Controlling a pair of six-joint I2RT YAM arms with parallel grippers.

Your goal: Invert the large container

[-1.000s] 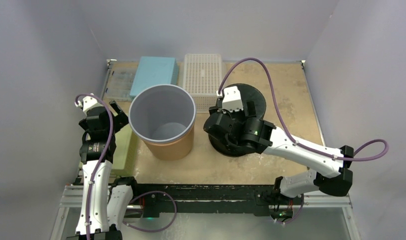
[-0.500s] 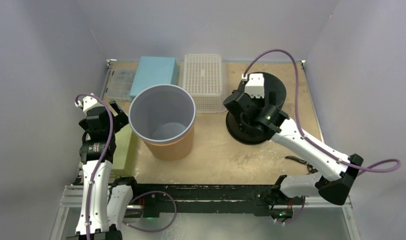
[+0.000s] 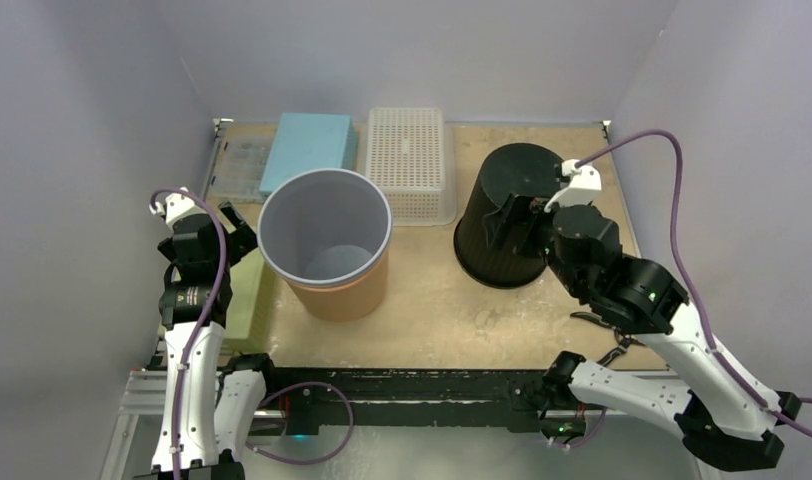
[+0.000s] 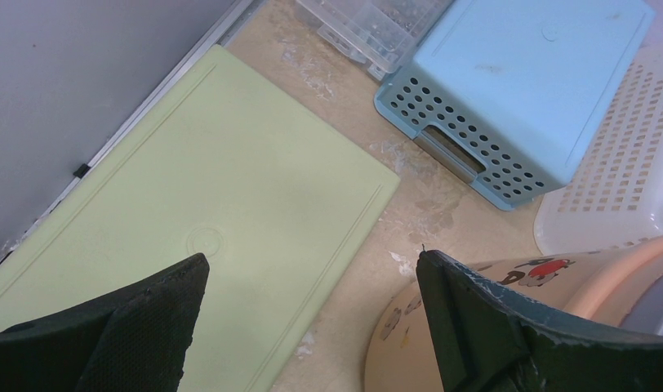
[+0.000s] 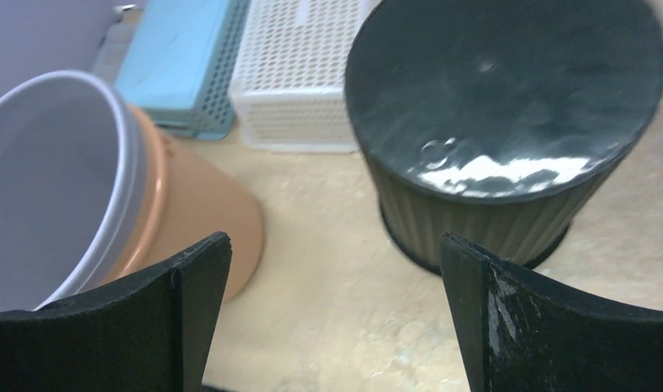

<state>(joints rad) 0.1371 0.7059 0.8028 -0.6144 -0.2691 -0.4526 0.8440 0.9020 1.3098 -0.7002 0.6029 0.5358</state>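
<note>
Black ribbed bin (image 3: 517, 175) is sitting bottom-up on the desk (image 3: 432, 320) overhead, so I'm judging the flip done; the peach bucket (image 3: 327, 250) is standing upright. Left wrist: the left gripper (image 4: 312, 265) is holding its jaws wide, empty. Right wrist: the right gripper (image 5: 332, 253) is gaping wide, off the bin.

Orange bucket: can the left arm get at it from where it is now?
Probably yes. The left gripper is open right beside the orange bucket's left wall, with only the upturned green basket below and nothing between them.

No legible text, label or number shows anywhere.
</note>
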